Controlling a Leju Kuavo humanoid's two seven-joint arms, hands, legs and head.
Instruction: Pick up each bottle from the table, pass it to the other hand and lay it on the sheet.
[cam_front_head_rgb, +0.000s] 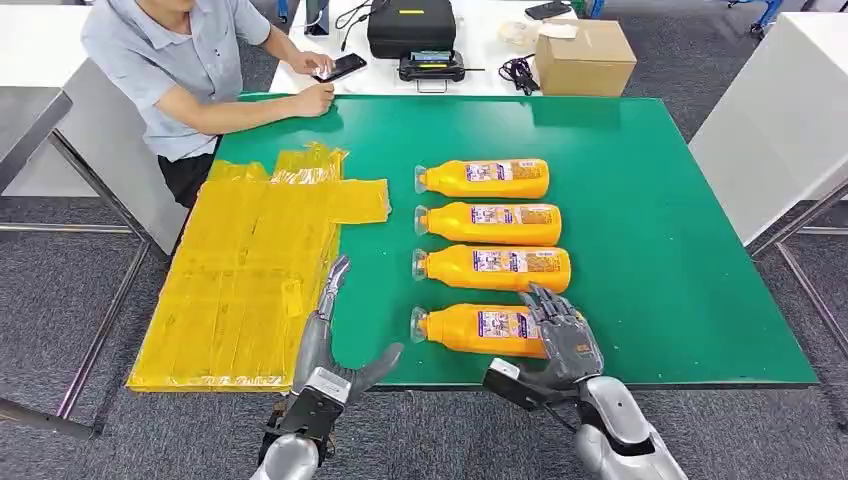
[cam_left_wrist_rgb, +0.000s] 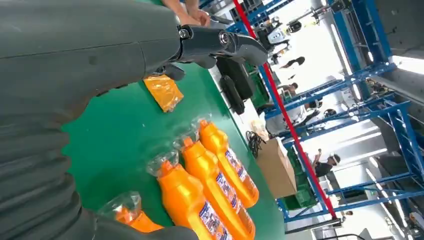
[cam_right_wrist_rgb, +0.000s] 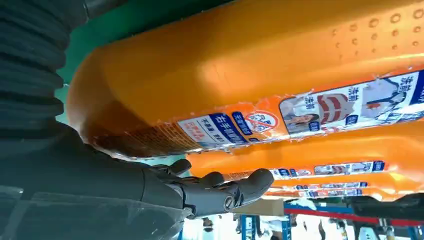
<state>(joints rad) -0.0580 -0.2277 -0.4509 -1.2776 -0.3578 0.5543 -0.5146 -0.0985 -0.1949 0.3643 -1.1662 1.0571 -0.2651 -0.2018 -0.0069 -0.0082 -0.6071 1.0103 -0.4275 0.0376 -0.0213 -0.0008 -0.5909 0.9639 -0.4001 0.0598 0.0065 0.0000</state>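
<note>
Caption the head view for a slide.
Right robot hand reaches the nearest of four orange bottles; yellow sheet waits left.

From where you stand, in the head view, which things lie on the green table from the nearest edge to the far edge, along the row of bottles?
Right hand at the nearest bottle → second bottle → third bottle → farthest bottle → cardboard box beyond the green table.
</note>
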